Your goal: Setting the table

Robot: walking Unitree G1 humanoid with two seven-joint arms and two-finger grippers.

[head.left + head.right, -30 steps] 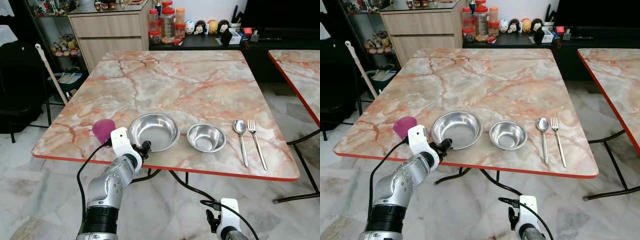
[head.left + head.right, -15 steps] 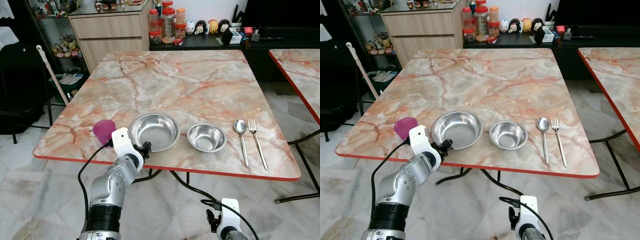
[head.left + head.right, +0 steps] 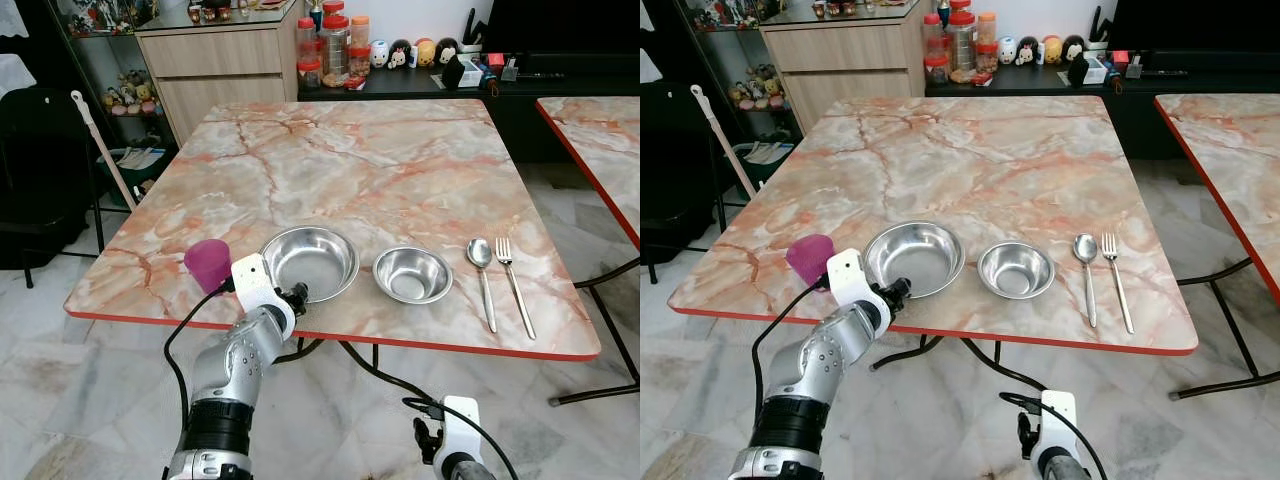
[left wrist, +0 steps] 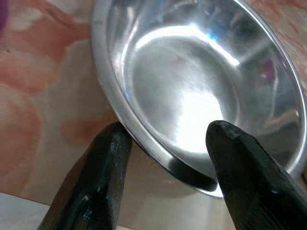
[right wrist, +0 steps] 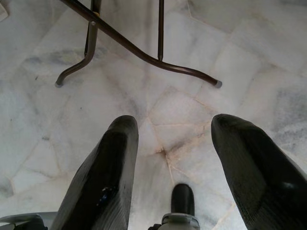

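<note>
A large steel bowl (image 3: 308,262) sits near the front edge of the marble table (image 3: 350,170), with a smaller steel bowl (image 3: 412,274) to its right, then a spoon (image 3: 481,262) and a fork (image 3: 511,272). A purple cup (image 3: 207,264) stands left of the large bowl. My left gripper (image 3: 296,296) is open at the large bowl's near rim; in the left wrist view its fingers (image 4: 108,158) straddle the rim of the bowl (image 4: 192,100), one outside and one inside. My right gripper (image 5: 168,139) hangs open below the table, over the floor.
A second marble table (image 3: 600,150) stands to the right. Behind the table are a wooden cabinet (image 3: 215,60), jars (image 3: 335,45) and figurines on a dark counter. A broom handle (image 3: 100,145) leans at the left. Table legs (image 5: 139,50) cross the tiled floor.
My left gripper has crept forward and slightly right to the large bowl's near rim. The bowls, cup and cutlery have stayed put.
</note>
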